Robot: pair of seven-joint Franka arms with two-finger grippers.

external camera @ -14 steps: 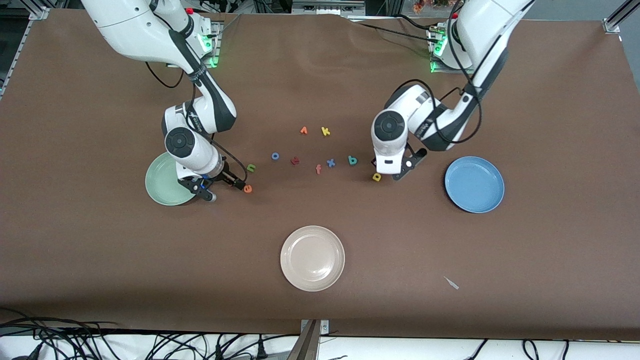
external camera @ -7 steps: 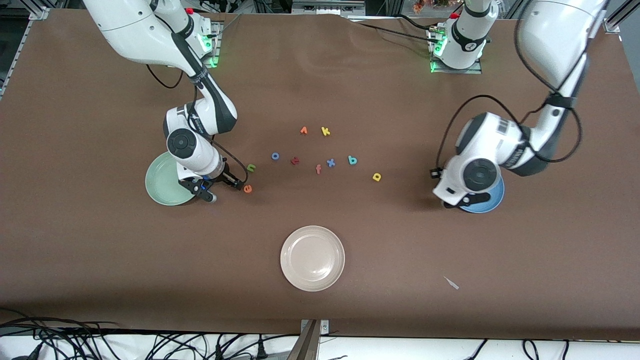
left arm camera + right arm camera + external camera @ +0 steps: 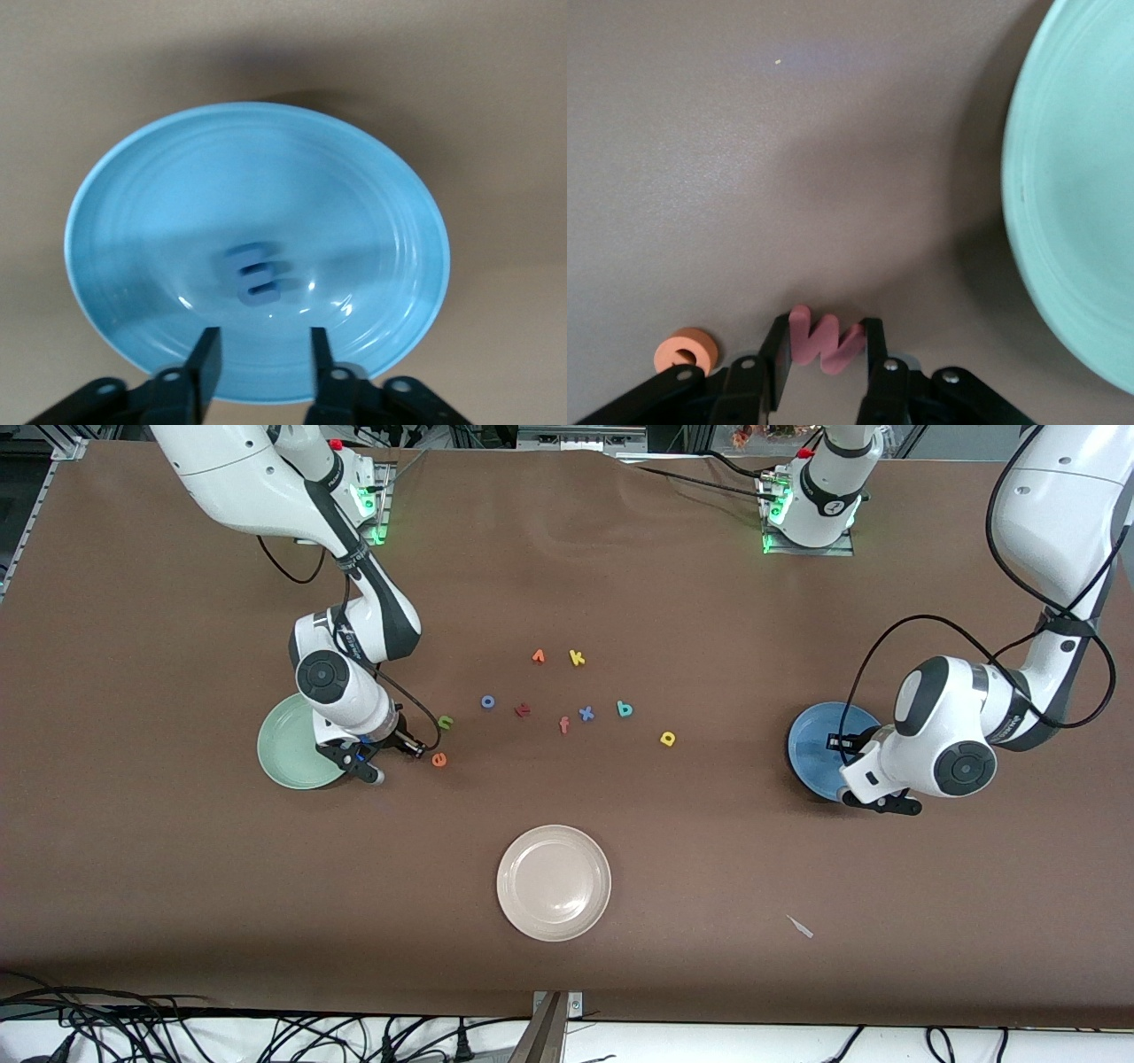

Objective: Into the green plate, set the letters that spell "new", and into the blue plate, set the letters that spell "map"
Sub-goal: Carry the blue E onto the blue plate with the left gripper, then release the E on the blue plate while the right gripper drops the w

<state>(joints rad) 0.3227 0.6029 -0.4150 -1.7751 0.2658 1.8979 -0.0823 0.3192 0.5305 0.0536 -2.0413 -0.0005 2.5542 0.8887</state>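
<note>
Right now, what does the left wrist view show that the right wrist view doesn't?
Only the left wrist view shows the blue plate with the blue m lying in it, and the left gripper over it, its fingers apart and empty. Only the right wrist view shows the right gripper with its fingers around the salmon-pink w, the orange e beside it, and the green plate. Both share the brown table.
</note>
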